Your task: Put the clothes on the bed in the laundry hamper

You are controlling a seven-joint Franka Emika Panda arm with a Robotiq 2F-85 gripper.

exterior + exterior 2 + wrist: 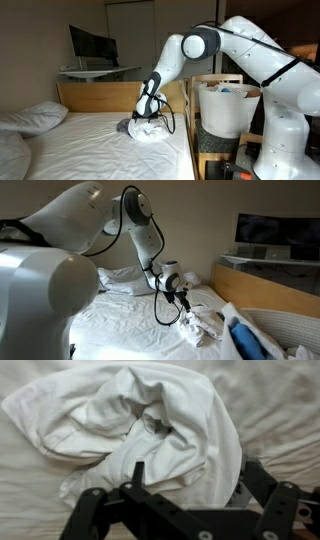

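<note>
We had the arm (200, 45) extended and bent down at the wrist, gripper (178, 498) pointing downward, jaws wide apart.

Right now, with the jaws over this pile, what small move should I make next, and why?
Probably lower straight down, then close. The jaws stand open over the crumpled white garment, which lies on the bed and sits only partly between them in the wrist view. Nothing is gripped yet.
</note>
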